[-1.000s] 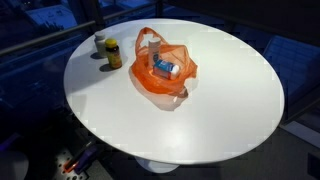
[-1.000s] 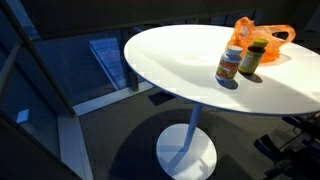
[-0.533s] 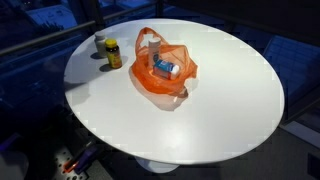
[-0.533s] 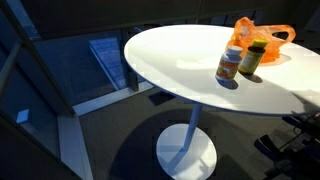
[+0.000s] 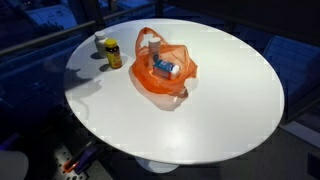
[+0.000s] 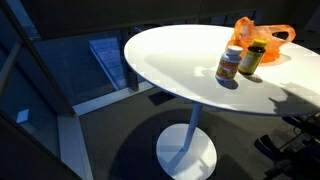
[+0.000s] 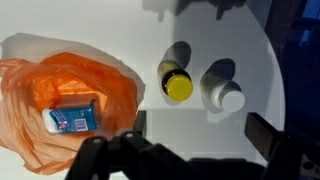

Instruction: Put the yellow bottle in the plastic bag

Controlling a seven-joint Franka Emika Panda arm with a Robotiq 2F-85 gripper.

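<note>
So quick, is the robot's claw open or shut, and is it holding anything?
Gripper: open, holding nothing. The yellow plastic bottle stands apart from it on the round white table.

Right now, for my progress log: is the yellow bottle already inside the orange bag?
No, the yellow bottle stands on the white table outside the orange bag, beside a white-capped bottle.

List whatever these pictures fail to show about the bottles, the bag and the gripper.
- yellow bottle: the wrist view shows its cap and only part of its body from above; its label is too small in both exterior views.
- white-capped bottle: likewise, label unreadable.
- blue packet in the orange bag: print blurred; the bag's folds hide anything beneath.
- gripper: outside both exterior views; in the wrist view dark and cut off by the bottom edge.
</note>
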